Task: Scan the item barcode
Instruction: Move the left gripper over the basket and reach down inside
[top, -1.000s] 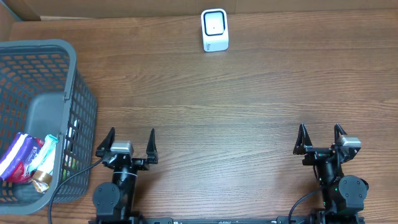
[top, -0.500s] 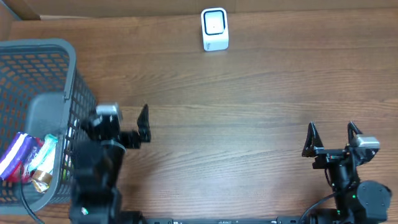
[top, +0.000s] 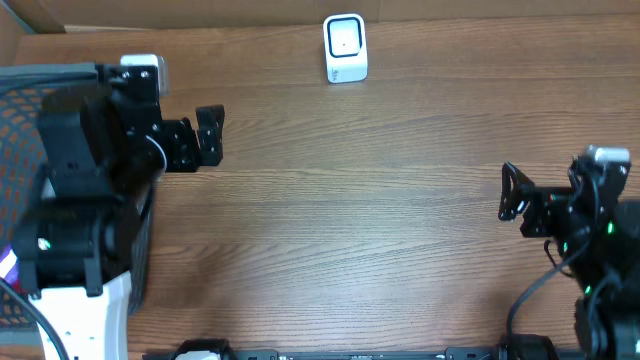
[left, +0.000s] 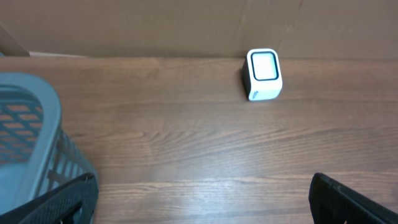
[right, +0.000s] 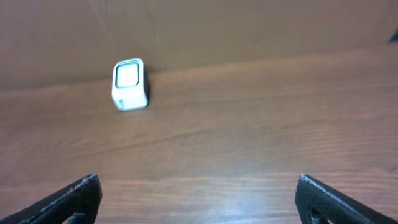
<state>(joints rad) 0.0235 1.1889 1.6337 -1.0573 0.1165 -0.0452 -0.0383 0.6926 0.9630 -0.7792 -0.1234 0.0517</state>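
The white barcode scanner (top: 345, 47) stands upright at the far middle of the wooden table, also showing in the left wrist view (left: 264, 74) and the right wrist view (right: 129, 84). My left gripper (top: 170, 140) hangs open and empty by the grey mesh basket (top: 50, 72) at the left, with its arm covering most of the basket. Of the items inside, only a purple sliver (top: 6, 268) shows. My right gripper (top: 545, 195) is open and empty at the right side. Bare wood lies between both pairs of fingers (left: 202, 208) (right: 199, 205).
The basket's rim and mesh wall (left: 25, 124) fill the lower left of the left wrist view. A brown cardboard wall (right: 249, 25) runs along the table's far edge behind the scanner. Bare wood lies between the arms and the scanner.
The left arm has risen and swung back and left, from the table's front edge to over the basket. The right arm has shifted right and slightly back. Both grippers stayed open.
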